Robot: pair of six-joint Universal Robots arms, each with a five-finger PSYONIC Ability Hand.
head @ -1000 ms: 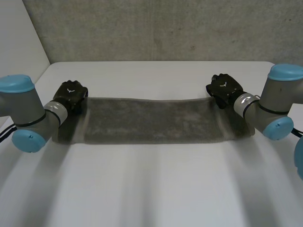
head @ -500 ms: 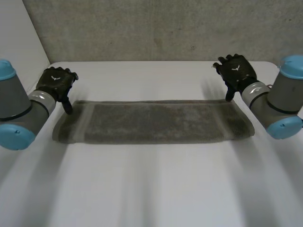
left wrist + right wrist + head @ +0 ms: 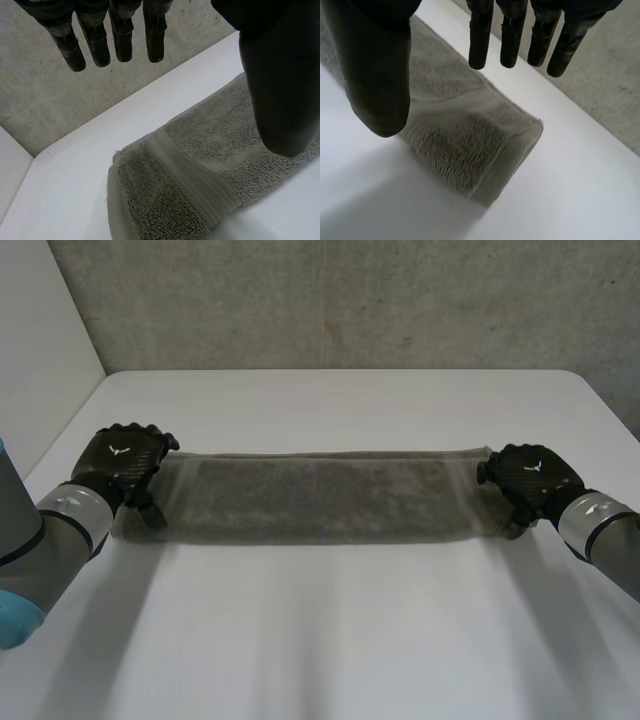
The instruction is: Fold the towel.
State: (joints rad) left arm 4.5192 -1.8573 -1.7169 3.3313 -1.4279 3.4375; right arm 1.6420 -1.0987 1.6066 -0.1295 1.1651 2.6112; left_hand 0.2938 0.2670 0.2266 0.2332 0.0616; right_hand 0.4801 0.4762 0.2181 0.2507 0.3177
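The white table (image 3: 330,640) carries a grey towel (image 3: 320,498) folded into a long, narrow strip. The strip runs left to right across the table's middle, with a woven band near each short end. The left hand (image 3: 125,460) is over the strip's left end and the right hand (image 3: 530,478) is over its right end. In each wrist view the fingers (image 3: 120,40) are straight, set apart from the thumb, and pinch nothing, with the towel's end lying beneath them.
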